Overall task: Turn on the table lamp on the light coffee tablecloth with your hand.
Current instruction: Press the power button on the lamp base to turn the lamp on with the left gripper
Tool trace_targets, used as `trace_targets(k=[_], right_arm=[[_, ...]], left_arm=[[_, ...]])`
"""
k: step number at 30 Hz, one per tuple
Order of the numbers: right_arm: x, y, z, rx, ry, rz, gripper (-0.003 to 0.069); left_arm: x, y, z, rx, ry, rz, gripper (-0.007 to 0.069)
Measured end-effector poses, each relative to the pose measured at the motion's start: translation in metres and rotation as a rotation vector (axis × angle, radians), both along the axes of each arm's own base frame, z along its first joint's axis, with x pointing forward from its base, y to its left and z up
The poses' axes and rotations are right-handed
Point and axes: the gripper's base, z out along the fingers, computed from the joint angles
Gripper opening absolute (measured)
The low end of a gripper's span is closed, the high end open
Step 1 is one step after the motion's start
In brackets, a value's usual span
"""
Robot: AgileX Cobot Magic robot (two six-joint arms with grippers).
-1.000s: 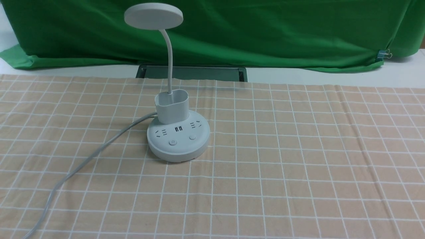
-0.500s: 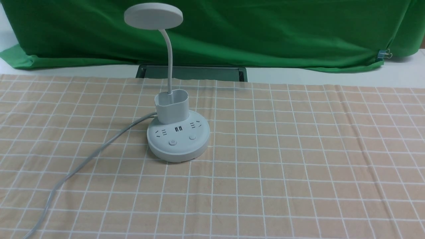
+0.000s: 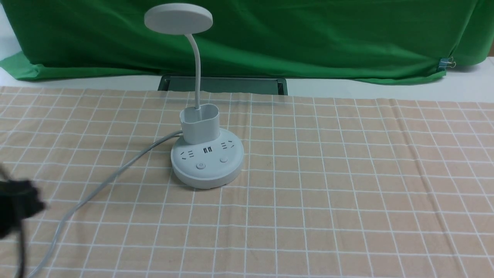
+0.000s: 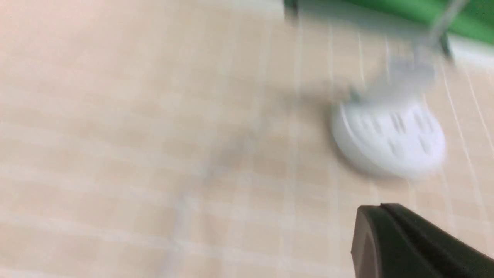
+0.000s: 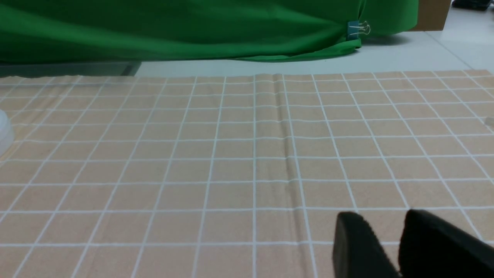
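The white table lamp [image 3: 207, 164] stands left of centre on the light coffee tablecloth [image 3: 347, 193], its disc head [image 3: 178, 18] unlit on a curved neck. Two round buttons [image 3: 200, 166] sit at the front of its base, and a grey cord [image 3: 108, 181] trails off to the lower left. My left gripper [image 3: 17, 204], the hand, is a dark blur at the left edge, well short of the lamp. The left wrist view shows this gripper [image 4: 370, 210] shut and empty, with the blurred lamp base [image 4: 388, 139] beyond it. My right gripper [image 5: 380, 216] hangs over bare cloth, slightly open and empty.
A green backdrop cloth [image 3: 308, 38] hangs across the back, held by a binder clip [image 3: 445, 63] at the right. A dark flat slab [image 3: 224, 85] lies behind the lamp on the white table strip. A crease [image 5: 287, 162] runs down the tablecloth.
My left gripper has come into the front view at the lower left edge, where nothing showed before. The lamp and its cord have not moved.
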Motion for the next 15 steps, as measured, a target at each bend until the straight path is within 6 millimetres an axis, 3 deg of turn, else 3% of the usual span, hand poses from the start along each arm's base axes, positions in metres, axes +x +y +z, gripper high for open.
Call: trace_targets(k=[5,8,11,12,13,15], right_arm=[[0.0,0.0,0.0,0.0,0.0,0.0,0.0239],[0.0,0.0,0.0,0.0,0.0,0.0,0.0239],[0.0,0.0,0.0,0.0,0.0,0.0,0.0239],[0.0,0.0,0.0,0.0,0.0,0.0,0.0239],[0.0,0.0,0.0,0.0,0.0,0.0,0.0239],[0.0,0.0,0.0,0.0,-0.001,0.0,0.0239]], left_arm=[[0.037,-0.036,-0.032,-0.242,0.203,-0.265,0.0003],[0.056,-0.052,-0.044,-0.283,0.265,-0.37,-0.0001],[0.077,-0.072,-0.052,-0.244,0.315,-0.437,-0.0004],[0.089,-0.091,-0.054,-0.186,0.338,-0.479,-0.0004],[0.093,-0.093,-0.054,-0.163,0.336,-0.487,-0.0004],[0.11,-0.121,-0.049,-0.033,0.342,-0.525,-0.0006]])
